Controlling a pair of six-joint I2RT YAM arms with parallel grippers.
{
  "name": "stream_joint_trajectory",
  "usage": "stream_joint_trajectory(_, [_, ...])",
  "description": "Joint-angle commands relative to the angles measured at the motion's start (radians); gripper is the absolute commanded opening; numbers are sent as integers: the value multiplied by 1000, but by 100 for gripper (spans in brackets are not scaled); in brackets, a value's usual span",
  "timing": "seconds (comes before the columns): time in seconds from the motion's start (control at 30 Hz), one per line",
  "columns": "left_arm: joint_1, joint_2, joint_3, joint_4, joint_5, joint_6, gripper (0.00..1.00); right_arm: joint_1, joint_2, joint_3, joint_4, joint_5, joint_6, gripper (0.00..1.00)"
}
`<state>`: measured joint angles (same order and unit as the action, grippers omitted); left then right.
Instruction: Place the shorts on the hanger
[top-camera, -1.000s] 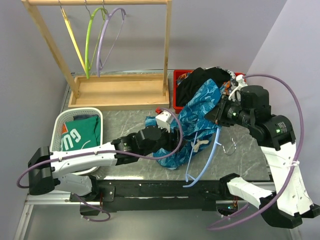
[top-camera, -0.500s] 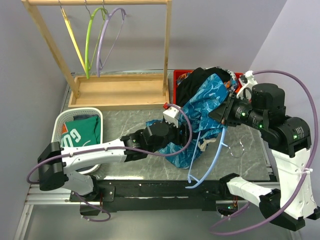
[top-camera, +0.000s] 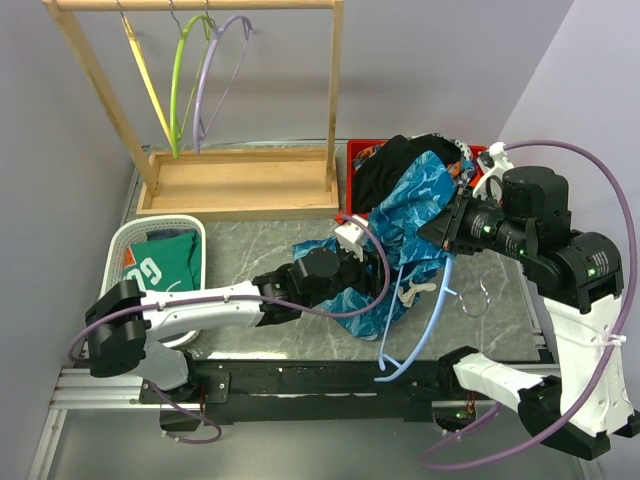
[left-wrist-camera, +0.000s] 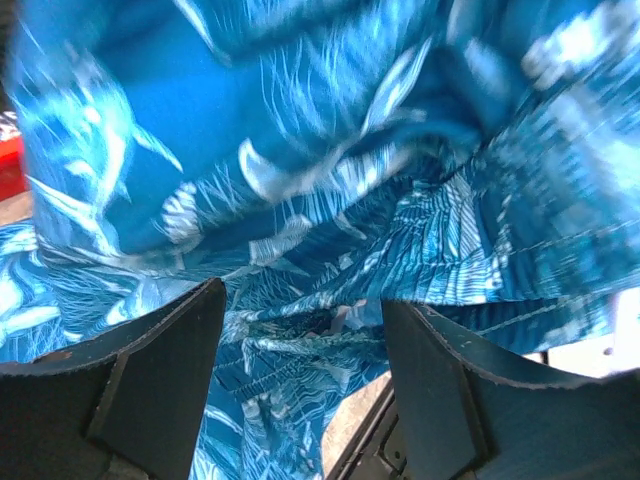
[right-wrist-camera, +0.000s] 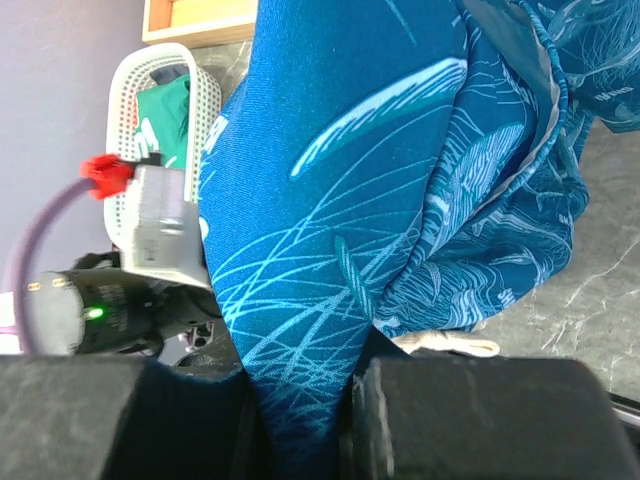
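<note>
The shorts (top-camera: 405, 215), shiny blue with a teal pattern, hang lifted over the table's right half, their lower folds (top-camera: 345, 305) resting on it. My right gripper (top-camera: 448, 228) is shut on their upper edge; in the right wrist view the fabric (right-wrist-camera: 330, 200) is pinched at my right gripper (right-wrist-camera: 345, 390). A white drawstring (right-wrist-camera: 450, 345) dangles beside it. The light-blue hanger (top-camera: 432, 322) hangs tilted below that gripper, its metal hook (top-camera: 480, 300) to the right and its top end hidden. My left gripper (top-camera: 357, 262) is open, pushed against the shorts (left-wrist-camera: 300, 150), which spread in front of my left gripper (left-wrist-camera: 300, 300).
A wooden rack (top-camera: 240, 185) at the back left carries a lime-green hanger (top-camera: 180, 80) and a lavender one (top-camera: 215, 75). A white basket (top-camera: 125, 240) holds a green shirt (top-camera: 160, 265). A red bin (top-camera: 360, 155) holds a black garment (top-camera: 400, 160).
My right gripper has barely moved, and the hanger hangs in about the same place. My left arm has reached right, further into the hanging fabric, jaws staying open.
</note>
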<state>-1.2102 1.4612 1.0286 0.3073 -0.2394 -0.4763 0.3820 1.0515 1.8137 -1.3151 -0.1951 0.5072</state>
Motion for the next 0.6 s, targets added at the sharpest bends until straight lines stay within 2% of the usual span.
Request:
stream_joint_trajectory(0.0, [-5, 21, -60, 162, 57, 12, 69, 8, -2, 62, 42, 0, -4, 0])
stream_joint_trajectory(0.37, [-9, 24, -134, 315, -63, 31, 68, 8, -8, 44, 49, 14, 1, 0])
stream_joint_trajectory(0.47, [-9, 34, -142, 371, -83, 38, 64, 8, -10, 12, 71, -9, 10, 0])
stream_joint_trajectory(0.57, [-5, 54, -159, 430, -101, 30, 56, 9, -8, 9, 73, -6, 16, 0])
